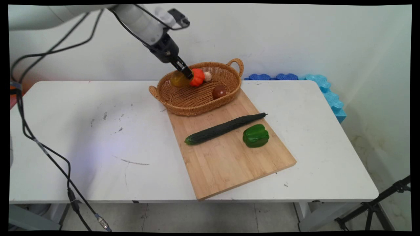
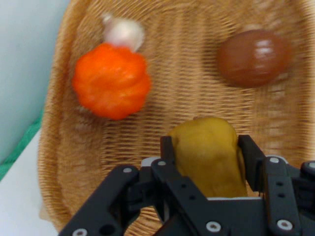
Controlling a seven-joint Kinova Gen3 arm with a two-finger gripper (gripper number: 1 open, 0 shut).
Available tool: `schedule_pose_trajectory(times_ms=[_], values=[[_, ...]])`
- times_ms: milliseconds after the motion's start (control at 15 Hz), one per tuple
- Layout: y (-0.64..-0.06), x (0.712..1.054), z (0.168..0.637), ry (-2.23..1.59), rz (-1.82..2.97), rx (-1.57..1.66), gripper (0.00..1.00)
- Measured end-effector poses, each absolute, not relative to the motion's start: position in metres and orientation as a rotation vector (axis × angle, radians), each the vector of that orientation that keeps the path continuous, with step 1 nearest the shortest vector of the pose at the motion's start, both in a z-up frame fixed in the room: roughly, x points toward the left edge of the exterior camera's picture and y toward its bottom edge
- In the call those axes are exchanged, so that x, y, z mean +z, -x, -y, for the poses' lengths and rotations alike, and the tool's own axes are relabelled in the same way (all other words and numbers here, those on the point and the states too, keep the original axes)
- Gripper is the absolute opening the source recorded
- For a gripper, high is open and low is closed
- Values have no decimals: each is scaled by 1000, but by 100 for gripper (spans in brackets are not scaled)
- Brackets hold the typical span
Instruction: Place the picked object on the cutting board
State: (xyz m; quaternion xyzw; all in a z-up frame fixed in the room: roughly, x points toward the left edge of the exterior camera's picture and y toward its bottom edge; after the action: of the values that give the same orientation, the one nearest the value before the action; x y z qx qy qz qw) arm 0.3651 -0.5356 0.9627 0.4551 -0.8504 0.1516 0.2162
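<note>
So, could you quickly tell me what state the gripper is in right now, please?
Gripper: shut on the yellow pear, over the basket.

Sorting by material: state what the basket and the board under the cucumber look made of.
Basket: woven wicker or rattan, tan, matte; the weave shows in both views. Cutting board: light wood, likely bamboo, with visible glued strips and smooth finish. Cucumber lies on it.

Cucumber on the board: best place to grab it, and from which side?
Judging by its pose, take the cucumber near mid-length from straight above, pincer closing across its narrow width. It lies flat and diagonal on the cutting board, so turn the fingers square to its long axis. Nearer the stem end the green pepper crowds one side.
</note>
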Motion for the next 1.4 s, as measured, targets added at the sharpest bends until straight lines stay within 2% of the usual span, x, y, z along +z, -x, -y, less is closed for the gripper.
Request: schedule_pose_trajectory(times_ms=[333,600,1000,1400], values=[[-342,1017,462,-1150,2324,338,0],[-327,1027,415,-1086,2326,307,0],[-301,1001,368,-1040,2351,278,0],[-266,944,350,-1020,2378,271,0]])
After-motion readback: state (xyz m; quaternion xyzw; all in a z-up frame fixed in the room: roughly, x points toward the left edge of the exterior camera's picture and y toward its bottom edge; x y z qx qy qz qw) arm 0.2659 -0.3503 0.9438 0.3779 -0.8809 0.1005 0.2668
